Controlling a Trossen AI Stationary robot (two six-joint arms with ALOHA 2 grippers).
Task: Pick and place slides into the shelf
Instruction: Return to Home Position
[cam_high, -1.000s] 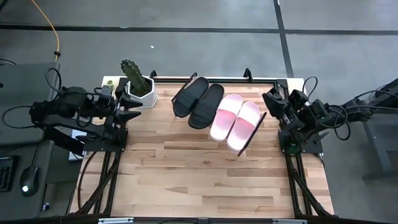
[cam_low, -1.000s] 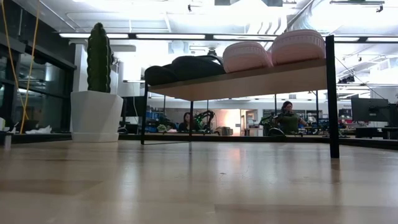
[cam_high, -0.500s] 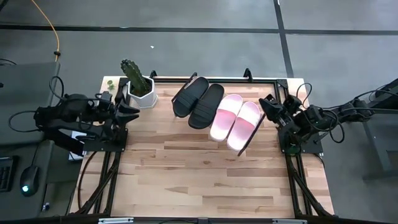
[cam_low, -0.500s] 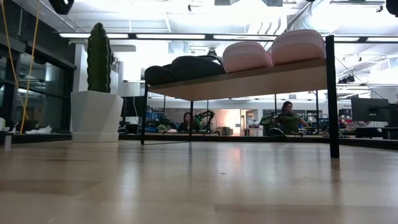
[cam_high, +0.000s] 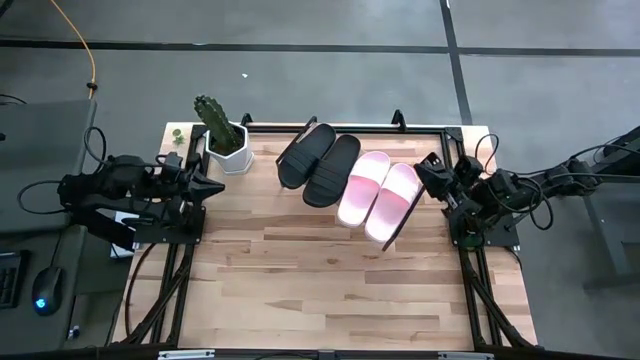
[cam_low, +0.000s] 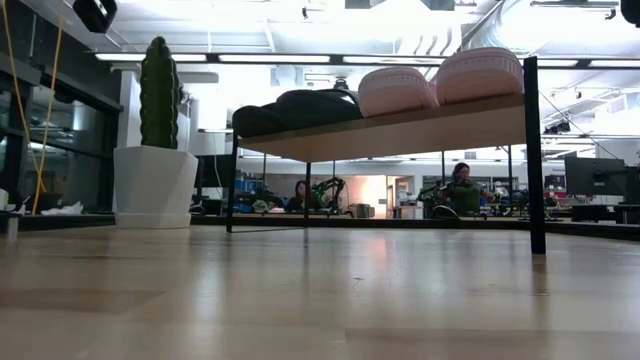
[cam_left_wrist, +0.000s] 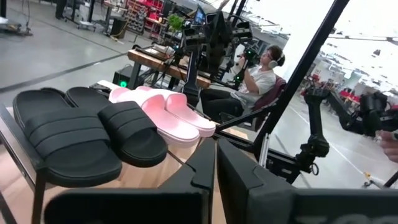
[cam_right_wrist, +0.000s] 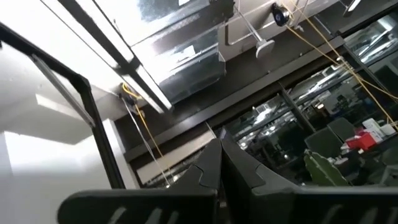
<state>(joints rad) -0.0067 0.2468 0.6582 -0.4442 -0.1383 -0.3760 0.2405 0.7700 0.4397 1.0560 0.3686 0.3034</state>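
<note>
Nearest to me the wooden tabletop (cam_high: 320, 290) lies bare, with nothing between the arms and their rest poses. The left gripper (cam_high: 213, 187) sits at the table's left edge with its fingers (cam_left_wrist: 202, 180) pressed together on nothing. The right gripper (cam_high: 424, 167) is at the right edge, its fingers (cam_right_wrist: 205, 177) likewise closed and empty. Beyond them the shelf (cam_low: 400, 132) carries all four slides side by side, the two black slides (cam_high: 332, 172) to the left and the two pink slides (cam_high: 363, 186) to the right, so I judge only the retreat remains. My worry is the right gripper, which is just beside the shelf's right end and the outer pink slide. A careless swing could clip the wire frame and shake the slides off the board. On the left, the cactus in its white pot (cam_high: 225, 150) stands near the left gripper and could be tipped the same way. Farther off, a seated person (cam_left_wrist: 258, 74) works in the room behind.
</note>
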